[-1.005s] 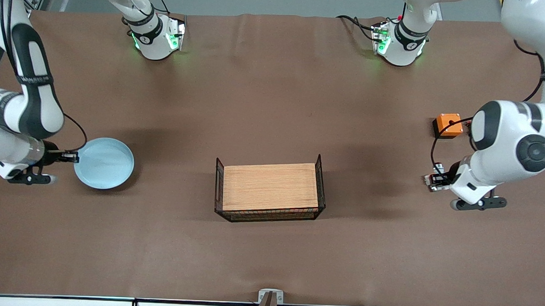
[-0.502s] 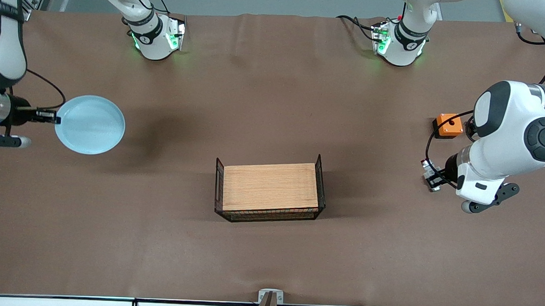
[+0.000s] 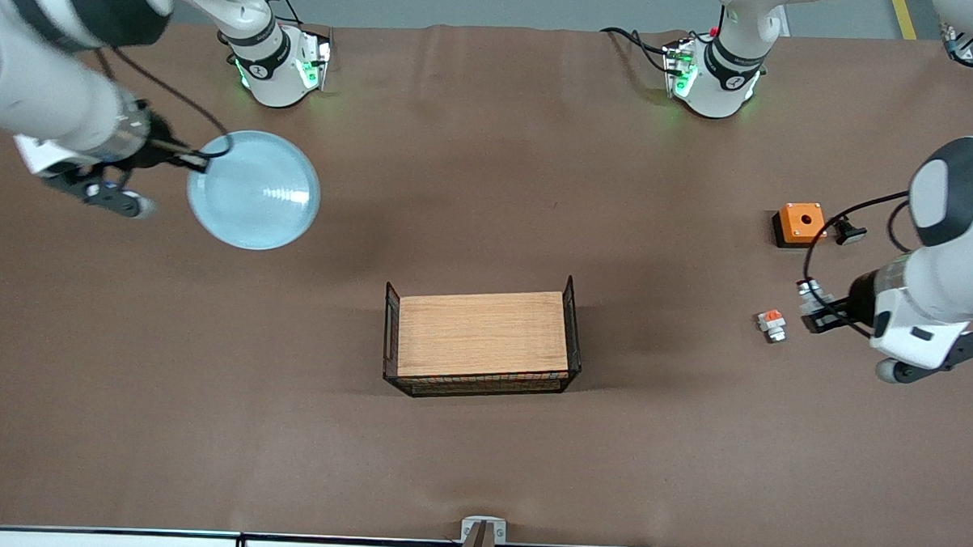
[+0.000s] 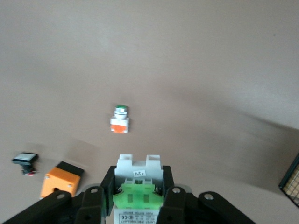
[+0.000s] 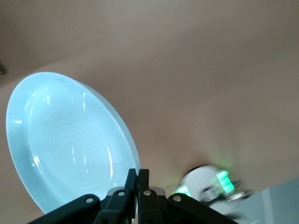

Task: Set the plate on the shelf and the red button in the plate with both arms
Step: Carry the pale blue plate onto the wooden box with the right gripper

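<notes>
The pale blue plate (image 3: 253, 190) hangs tilted in the air over the right arm's end of the table. My right gripper (image 3: 195, 160) is shut on its rim. In the right wrist view the plate (image 5: 70, 149) fills one side and the right gripper (image 5: 138, 179) pinches its edge. My left gripper (image 3: 819, 308) is up over the left arm's end of the table, shut on the red button (image 3: 809, 294). The left wrist view shows the red button (image 4: 138, 175) as a white piece with a green patch, clamped in the left gripper (image 4: 138, 186).
A wire basket with a wooden board (image 3: 481, 336) stands mid-table. A like switch piece with an orange-red patch (image 3: 771, 324) lies on the cloth beside the left gripper. An orange box (image 3: 800, 224) and a black push-button (image 3: 848, 232) sit closer to the bases.
The right arm lifted the plate off the table, carried it toward the bases and the middle, and tilted it. The left arm drew back with the red button, uncovering the orange-red piece and the black push-button.
</notes>
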Motion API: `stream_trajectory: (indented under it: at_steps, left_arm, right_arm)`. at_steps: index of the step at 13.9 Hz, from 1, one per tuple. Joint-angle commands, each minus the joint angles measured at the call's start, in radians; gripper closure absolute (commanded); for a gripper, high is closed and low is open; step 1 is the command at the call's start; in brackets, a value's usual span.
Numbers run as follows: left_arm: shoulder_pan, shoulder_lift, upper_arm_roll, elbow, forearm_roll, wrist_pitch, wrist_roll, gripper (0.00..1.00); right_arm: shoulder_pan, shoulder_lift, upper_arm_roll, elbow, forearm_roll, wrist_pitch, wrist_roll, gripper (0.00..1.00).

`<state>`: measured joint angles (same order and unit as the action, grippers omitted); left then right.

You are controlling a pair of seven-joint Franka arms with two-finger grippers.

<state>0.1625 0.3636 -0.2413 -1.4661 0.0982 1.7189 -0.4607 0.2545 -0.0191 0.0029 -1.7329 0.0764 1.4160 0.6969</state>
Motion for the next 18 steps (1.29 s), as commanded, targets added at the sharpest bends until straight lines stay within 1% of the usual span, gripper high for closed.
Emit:
stream_trajectory:
  at_steps: [1,3,6,8,11,15,16,18]
  left_arm:
    - [0.008,0.008,-0.006,0.040,0.003,-0.042,0.027,1.00]
    - [0.008,0.008,-0.009,0.041,0.001,-0.045,0.027,1.00]
    - [0.006,0.008,-0.007,0.036,0.003,-0.050,0.030,1.00]
    - [0.003,0.011,-0.007,0.026,0.003,-0.050,0.028,1.00]
    - [0.005,0.014,-0.007,0.021,0.005,-0.051,0.037,1.00]
    - [0.006,0.026,-0.007,0.020,0.017,-0.047,0.040,1.00]
    - [0.006,0.026,-0.007,0.020,0.017,-0.047,0.042,1.00]
    - [0.003,0.028,-0.007,0.020,0.015,-0.047,0.039,1.00]
  right_arm:
    - [0.110,0.021,-0.017,0.087,0.059,-0.012,0.275,0.95]
    - [0.181,0.057,-0.017,0.142,0.062,0.007,0.430,0.95]
    - [0.245,0.105,-0.018,0.185,0.135,0.078,0.658,0.96]
    - [0.290,0.139,-0.018,0.208,0.143,0.159,0.827,0.96]
    - [0.350,0.181,-0.018,0.213,0.141,0.300,1.033,0.97]
    - [0.410,0.249,-0.021,0.223,0.123,0.501,1.278,0.99]
    - [0.420,0.267,-0.020,0.225,0.100,0.555,1.329,0.99]
    - [0.442,0.318,-0.020,0.245,0.037,0.580,1.391,0.99]
